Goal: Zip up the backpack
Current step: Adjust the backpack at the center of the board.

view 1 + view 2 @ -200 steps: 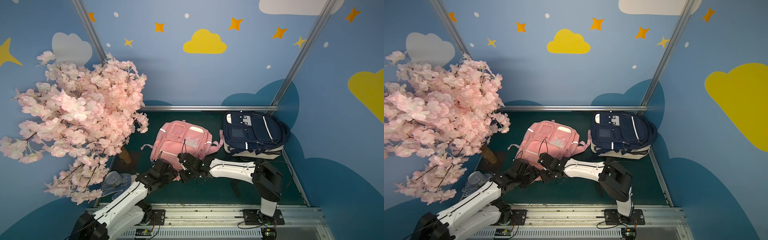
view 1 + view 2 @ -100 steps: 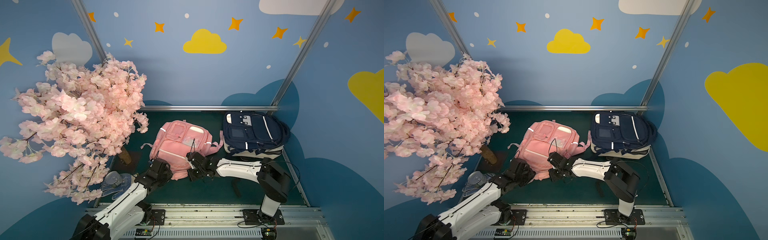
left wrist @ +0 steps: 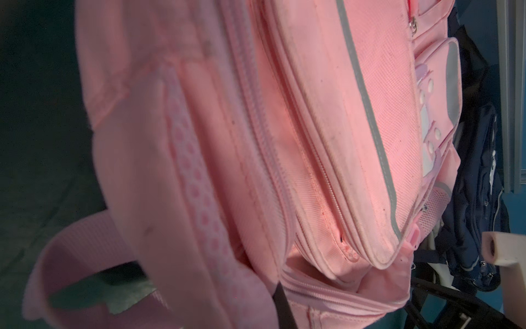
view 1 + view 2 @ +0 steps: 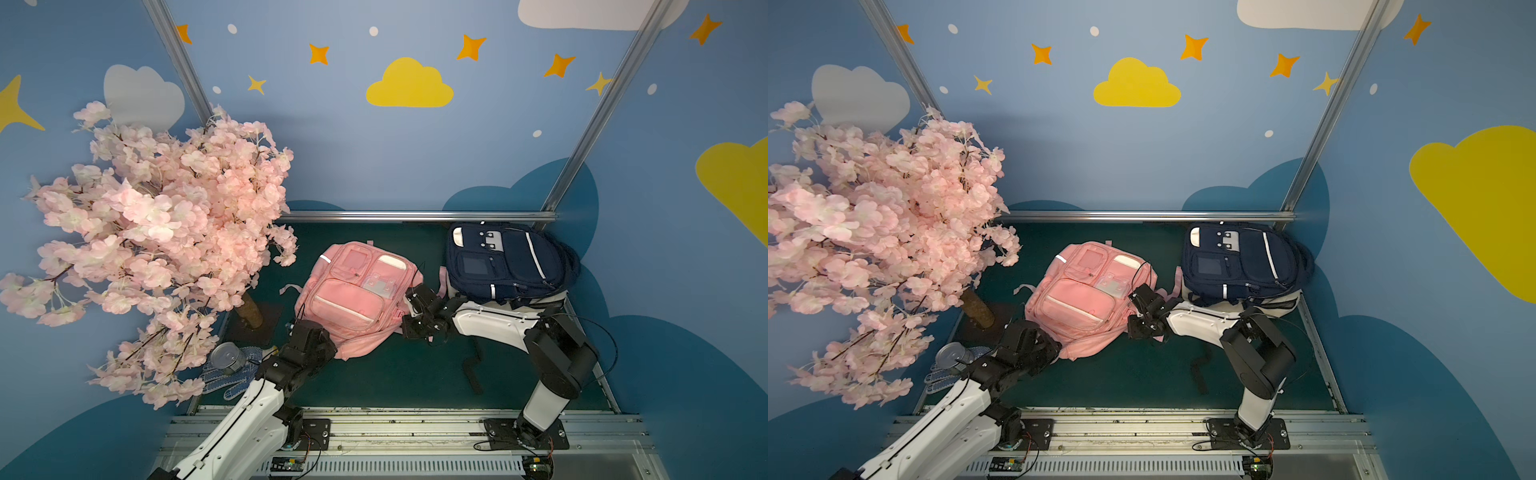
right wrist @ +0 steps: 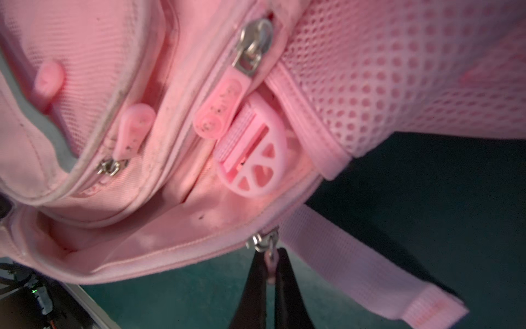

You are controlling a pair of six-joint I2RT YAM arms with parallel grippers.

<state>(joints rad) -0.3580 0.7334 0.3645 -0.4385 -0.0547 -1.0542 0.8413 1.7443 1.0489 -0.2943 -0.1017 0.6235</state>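
Pinching the pink zipper pull (image 5: 269, 266) just under its silver slider (image 5: 263, 242), the right gripper (image 5: 271, 257) is sitting with its jaws fully closed on the tab. It is working at the side of the pink backpack (image 4: 353, 299), which is lying around the middle of the green mat (image 4: 395, 374). A navy backpack (image 4: 503, 266) is lying in the mat's far right corner. The main compartment is mostly closed, so much of the zip run is looking done.

The left gripper (image 4: 300, 326) is resting at the bag's near corner. Only one finger (image 3: 280, 299) is showing, pressed into pink fabric, and I cannot tell whether it is actually clamping.

The pull is wanting to travel along the teeth rather than away from them, with the left arm anchoring the bag so the track is lying taut. The loose webbing strap (image 5: 370, 270) and the lining are risking being dragged into the slider. Slow going round the curved corner is looking wise.
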